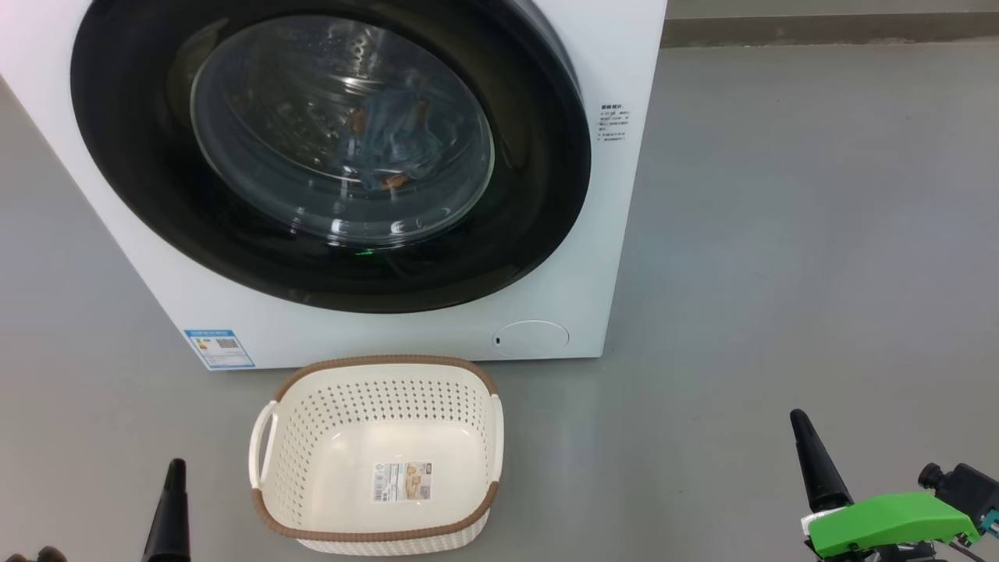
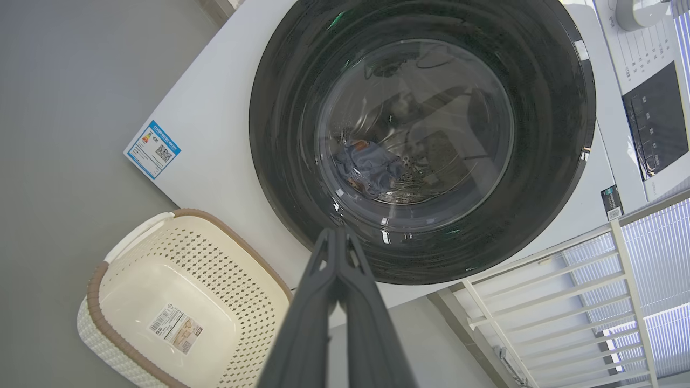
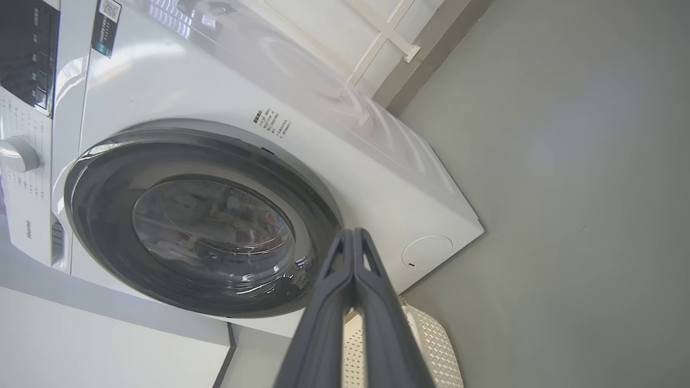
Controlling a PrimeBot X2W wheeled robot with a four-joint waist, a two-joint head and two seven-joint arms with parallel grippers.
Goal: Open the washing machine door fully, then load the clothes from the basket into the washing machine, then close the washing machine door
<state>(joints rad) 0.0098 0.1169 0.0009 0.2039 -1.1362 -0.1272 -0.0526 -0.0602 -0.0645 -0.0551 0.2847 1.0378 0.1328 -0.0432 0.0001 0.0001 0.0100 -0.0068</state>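
Note:
The washing machine (image 1: 624, 234) stands white and boxy ahead of me. Its round glossy black door (image 1: 156, 195) lies flush against the front, shut. Behind the clear glass bowl, blue clothes (image 1: 394, 144) with orange prints rest in the steel drum. The cream basket (image 1: 375, 365) sits on the floor just before the machine, with only a label sticker inside. My left gripper (image 1: 175, 468) is shut at lower left, beside the basket. At lower right my right gripper (image 1: 800, 421) is shut, holding nothing. In the left wrist view the shut left gripper (image 2: 337, 234) points at the door (image 2: 539, 161), with the clothes (image 2: 369, 164) and the basket (image 2: 215, 269) in sight.
Grey floor (image 1: 780, 234) stretches to the machine's right. A blue energy sticker (image 1: 220, 348) and a round service flap (image 1: 531, 339) mark the lower front. A white railing (image 2: 539, 302) stands beside the machine. The control panel (image 2: 655, 129) is on the machine's top front.

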